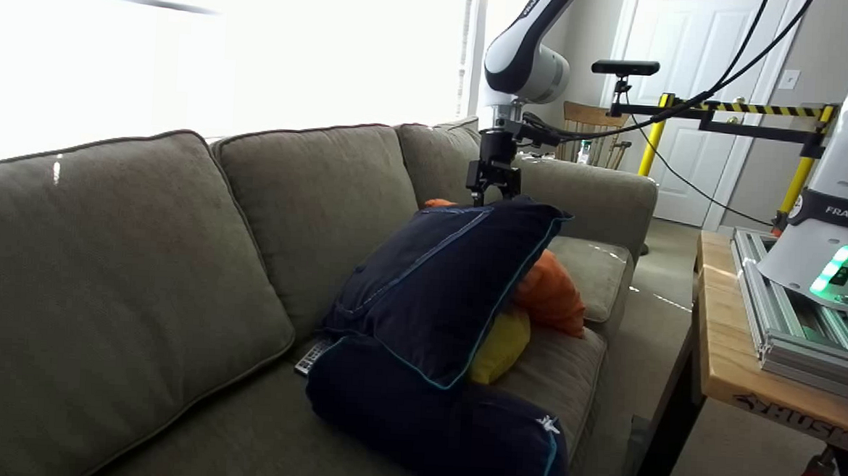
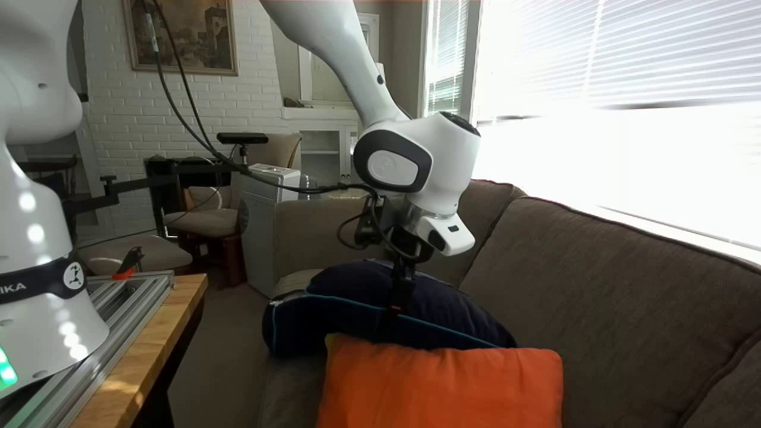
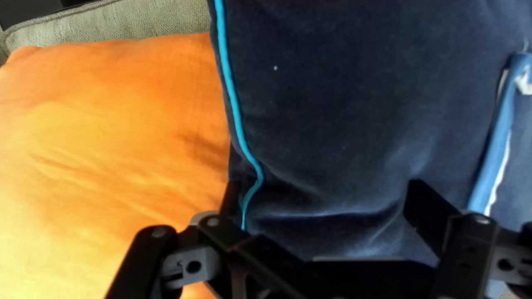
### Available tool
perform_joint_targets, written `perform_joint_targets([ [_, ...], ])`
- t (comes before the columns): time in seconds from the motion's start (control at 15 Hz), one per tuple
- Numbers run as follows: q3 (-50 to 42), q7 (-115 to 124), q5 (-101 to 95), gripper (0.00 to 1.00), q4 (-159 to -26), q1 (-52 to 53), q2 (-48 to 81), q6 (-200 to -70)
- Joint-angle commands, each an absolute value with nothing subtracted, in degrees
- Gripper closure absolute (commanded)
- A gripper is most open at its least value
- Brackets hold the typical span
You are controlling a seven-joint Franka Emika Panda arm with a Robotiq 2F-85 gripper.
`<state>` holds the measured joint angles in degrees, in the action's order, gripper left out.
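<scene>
Apparently you hold nothing yet: your tool (image 3: 326,201) stands with its jaws spread wide at the upper navy pillow (image 1: 450,286), directly below, the orange pillow (image 2: 440,383) just beside. Reaching looks done; gripping seems left to do.

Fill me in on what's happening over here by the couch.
A robot arm has its gripper down at a turquoise-edged dark blue pillow on a couch. The jaws stand wide open, not closed on the pillow; whether they touch it is hard to tell. The pillow lies slanted, one end over a dark blue bolster. Next to it are an orange pillow and a yellow pillow, the yellow one mostly hidden.
</scene>
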<state>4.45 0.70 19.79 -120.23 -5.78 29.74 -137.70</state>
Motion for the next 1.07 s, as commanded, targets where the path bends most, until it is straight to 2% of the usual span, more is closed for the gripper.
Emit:
perform_joint_targets([
  [0.0, 2.88, 2.48, 18.95, 0.00, -120.52, -3.85, 31.76, -141.72],
  [0.4, 0.35, 5.68, 16.73, 0.00, -118.61, -1.13, 34.29, -149.45],
  [0.47, -0.03, 6.27, 16.32, 0.25, -118.15, -0.81, 34.48, -150.09],
  [0.6, -0.27, 6.65, 15.55, 0.34, -117.04, -0.39, 34.84, -150.87],
  [1.0, 0.13, 6.98, 15.13, 0.77, -114.99, -0.40, 35.47, -150.84],
])
